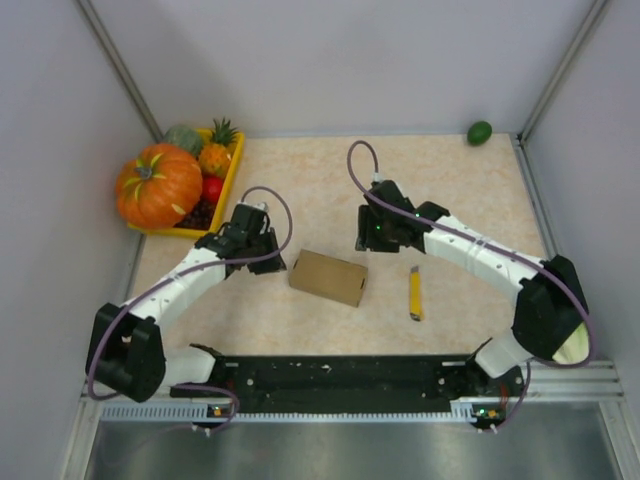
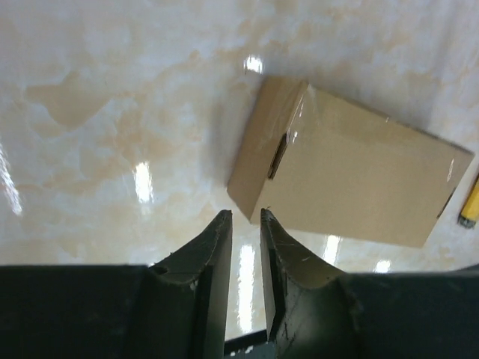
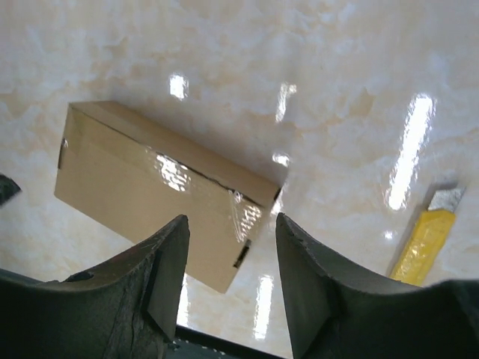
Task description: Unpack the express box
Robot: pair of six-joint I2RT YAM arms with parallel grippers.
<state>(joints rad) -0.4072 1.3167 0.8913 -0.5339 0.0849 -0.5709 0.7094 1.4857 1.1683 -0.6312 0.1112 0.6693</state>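
Note:
The express box (image 1: 328,277), a small closed brown cardboard box sealed with clear tape, lies flat in the middle of the table. It shows in the left wrist view (image 2: 352,176) and the right wrist view (image 3: 157,191). My left gripper (image 1: 272,262) hovers just left of the box, its fingers (image 2: 245,215) drawn together to a narrow slit with nothing between them. My right gripper (image 1: 363,242) hovers above the box's far right corner, open (image 3: 232,221) and empty. A yellow utility knife (image 1: 415,293) lies right of the box, apart from it.
A yellow fruit tray (image 1: 236,170) with a pumpkin (image 1: 158,185), a pineapple and other fruit stands at the back left. A green fruit (image 1: 479,132) lies at the back right corner. The knife also shows in the wrist views (image 2: 470,206) (image 3: 423,247).

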